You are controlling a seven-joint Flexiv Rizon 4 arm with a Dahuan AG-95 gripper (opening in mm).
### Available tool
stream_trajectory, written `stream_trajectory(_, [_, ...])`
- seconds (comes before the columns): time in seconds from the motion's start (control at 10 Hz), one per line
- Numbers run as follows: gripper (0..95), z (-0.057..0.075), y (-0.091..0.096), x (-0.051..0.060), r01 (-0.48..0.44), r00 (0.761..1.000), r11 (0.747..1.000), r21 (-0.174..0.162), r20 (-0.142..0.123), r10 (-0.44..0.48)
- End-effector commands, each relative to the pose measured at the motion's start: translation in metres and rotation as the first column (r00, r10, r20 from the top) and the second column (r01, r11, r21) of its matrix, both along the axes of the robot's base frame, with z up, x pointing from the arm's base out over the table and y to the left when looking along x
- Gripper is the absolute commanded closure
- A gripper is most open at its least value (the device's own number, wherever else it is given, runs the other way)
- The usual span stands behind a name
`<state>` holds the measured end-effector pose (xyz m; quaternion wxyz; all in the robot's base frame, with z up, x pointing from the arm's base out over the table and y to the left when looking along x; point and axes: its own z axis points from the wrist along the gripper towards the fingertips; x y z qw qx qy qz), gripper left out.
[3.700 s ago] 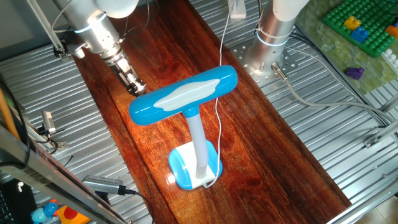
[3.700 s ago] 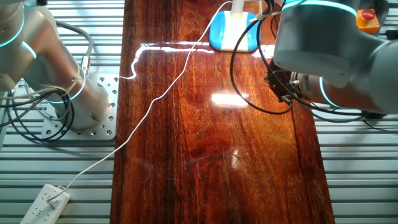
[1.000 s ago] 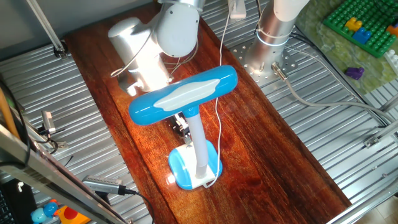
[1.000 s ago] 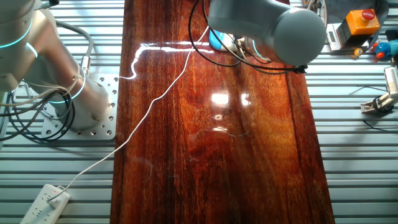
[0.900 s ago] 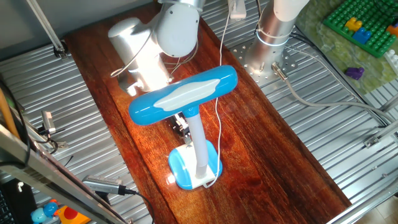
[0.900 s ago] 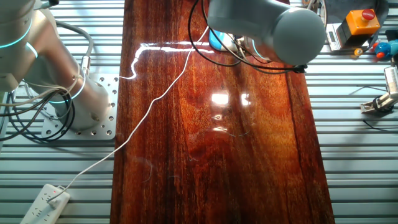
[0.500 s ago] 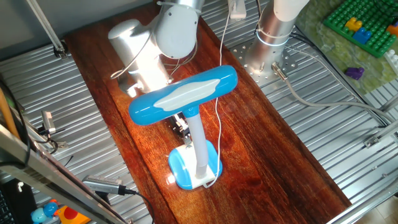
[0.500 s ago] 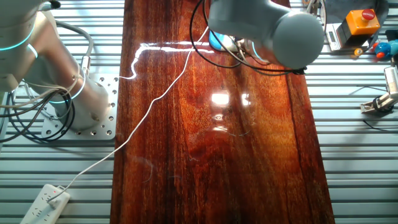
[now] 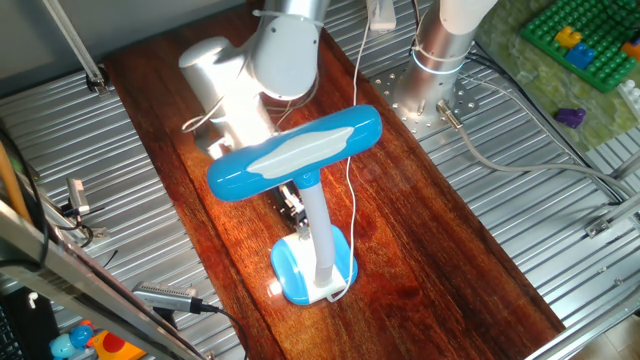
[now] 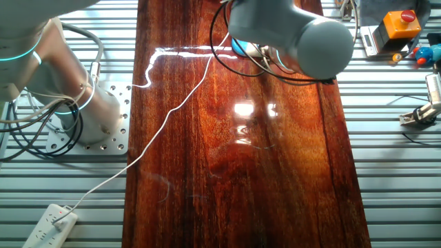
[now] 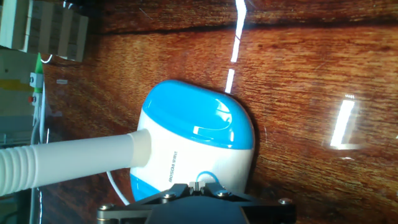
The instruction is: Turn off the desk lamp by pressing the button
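The desk lamp stands on the wooden table, with its long blue and white head (image 9: pixel 295 152), white stem (image 9: pixel 318 235) and blue base (image 9: pixel 312 268). A warm glow lies on the wood beside the base. My gripper (image 9: pixel 292 205) reaches under the lamp head, just above the base's far side. In the hand view the base (image 11: pixel 193 140) fills the middle. The button's thin round outline (image 11: pixel 210 178) shows at the white plate's edge, partly hidden by my gripper (image 11: pixel 196 185). The fingertips touch each other, shut, right at the button. In the other fixed view my arm (image 10: pixel 289 34) hides all but a sliver of the base (image 10: pixel 238 45).
The lamp's white cord (image 9: pixel 355 185) runs across the table to a power strip (image 10: pixel 49 222). A second arm's base (image 9: pixel 440 50) stands on a metal plate at the back. Toy bricks (image 9: pixel 580 45) lie far right. Grooved metal surfaces flank the wood.
Since 3.7 s ago my gripper has moved from beside the lamp head to under it, close to the base. In the last second the arm shifted only slightly.
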<state>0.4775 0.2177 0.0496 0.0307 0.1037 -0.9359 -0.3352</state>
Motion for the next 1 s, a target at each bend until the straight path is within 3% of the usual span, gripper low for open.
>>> stream_trajectory(0.1, [95.0, -0.003, 0.0, 0.001, -0.003, 1.0, 1.0, 0.004, 0.004, 0.003])
stream_trajectory(0.7, [95.0, -0.013, 0.0, 0.001, -0.006, 1.0, 1.0, 0.007, 0.016, 0.006])
stream_trajectory(0.8, [95.0, -0.005, 0.0, 0.001, 0.004, 1.0, 1.0, 0.013, 0.001, -0.004])
stream_trajectory(1.0, [95.0, 0.017, -0.003, 0.001, 0.011, 1.0, 1.0, -0.012, -0.009, -0.011])
